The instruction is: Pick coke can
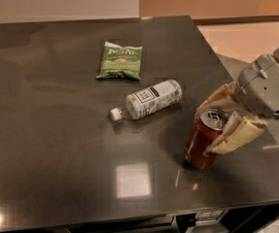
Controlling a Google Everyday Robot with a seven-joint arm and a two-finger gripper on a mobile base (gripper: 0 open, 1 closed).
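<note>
The coke can point(201, 144), dark red with a silver top and pull tab, hangs slightly tilted over the front right of the dark table point(56, 144). My gripper point(207, 129) reaches in from the right and is shut on the can's upper part. One cream finger point(236, 136) presses its near side and the other finger point(217, 99) lies against its far side. The can's base is just off the table.
A clear plastic bottle point(148, 99) with a white label lies on its side left of the can. A green snack bag point(121, 60) lies farther back. The table's right edge point(226, 67) runs just behind the gripper, with tan floor beyond.
</note>
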